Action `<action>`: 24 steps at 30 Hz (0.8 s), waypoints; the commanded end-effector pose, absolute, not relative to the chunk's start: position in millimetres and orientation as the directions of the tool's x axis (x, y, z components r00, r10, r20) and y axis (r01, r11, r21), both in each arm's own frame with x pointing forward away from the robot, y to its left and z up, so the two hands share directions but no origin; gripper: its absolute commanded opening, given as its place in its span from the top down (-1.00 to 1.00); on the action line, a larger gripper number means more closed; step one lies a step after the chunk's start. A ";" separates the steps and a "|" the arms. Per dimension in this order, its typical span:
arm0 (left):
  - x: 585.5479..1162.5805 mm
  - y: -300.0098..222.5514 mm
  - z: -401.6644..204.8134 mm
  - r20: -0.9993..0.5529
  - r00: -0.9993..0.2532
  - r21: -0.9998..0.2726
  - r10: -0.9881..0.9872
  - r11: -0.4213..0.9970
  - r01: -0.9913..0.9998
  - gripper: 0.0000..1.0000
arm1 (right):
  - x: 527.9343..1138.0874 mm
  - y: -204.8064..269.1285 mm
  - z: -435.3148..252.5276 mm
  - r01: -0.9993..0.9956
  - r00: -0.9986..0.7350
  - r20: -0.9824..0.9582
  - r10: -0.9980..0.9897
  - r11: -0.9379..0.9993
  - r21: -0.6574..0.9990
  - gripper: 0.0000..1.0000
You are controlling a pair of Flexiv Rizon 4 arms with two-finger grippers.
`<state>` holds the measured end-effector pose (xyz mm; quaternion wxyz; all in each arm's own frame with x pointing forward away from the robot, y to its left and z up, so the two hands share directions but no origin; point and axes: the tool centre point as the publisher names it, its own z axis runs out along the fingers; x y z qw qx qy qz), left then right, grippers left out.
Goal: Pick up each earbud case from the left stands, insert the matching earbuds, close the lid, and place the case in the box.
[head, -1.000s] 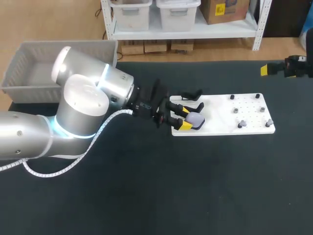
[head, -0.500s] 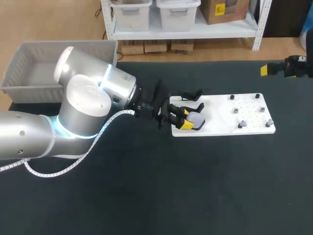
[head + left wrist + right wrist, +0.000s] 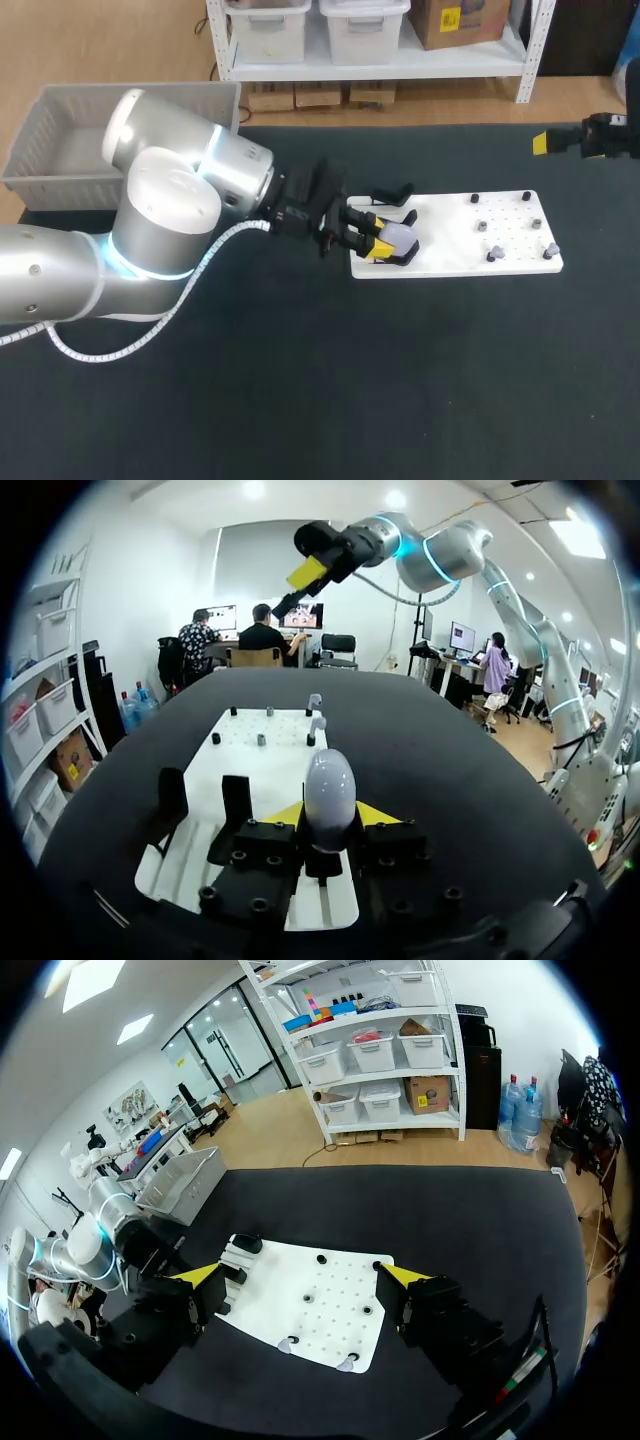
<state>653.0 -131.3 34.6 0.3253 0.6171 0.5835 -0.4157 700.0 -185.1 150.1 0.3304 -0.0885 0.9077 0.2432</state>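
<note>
Might squirt out sideways on a quick lift, being a smooth pale-lilac egg-shaped plastic earbud case (image 3: pixel 329 785) pinched only at the yellow tips. Sits upright between the left gripper (image 3: pixel 330 816) fingers, squeezed from both sides, just beside the black stands (image 3: pixel 237 805). As for the right gripper (image 3: pixel 302 1276): spread wide, holding nothing, well away.

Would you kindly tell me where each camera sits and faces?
Head view: above and behind, looking down on the table; left arm enters left, right arm far right.
Left wrist view: along its jaws, shut on the earbud case, over the white board.
Right wrist view: high up, open jaws framing that board.
All share the board.
</note>
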 end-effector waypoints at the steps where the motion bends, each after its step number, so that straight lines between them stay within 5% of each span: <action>1: 641.9 -120.1 49.3 -0.922 -0.033 -0.082 0.387 -0.112 0.990 1.00 | 700.0 -185.1 150.0 -0.321 -0.766 -0.643 0.000 0.866 0.383 -1.00; 11: 628.7 -102.7 93.5 -0.986 -0.087 -0.118 0.144 -0.220 0.968 1.00 | 700.0 -185.1 150.0 -0.321 -0.766 -0.643 0.000 0.866 0.383 -1.00; 24: 617.9 -104.1 117.3 -0.994 -0.062 -0.080 0.091 -0.212 0.974 1.00 | 700.0 -185.1 150.0 -0.321 -0.766 -0.643 0.000 0.866 0.383 -1.00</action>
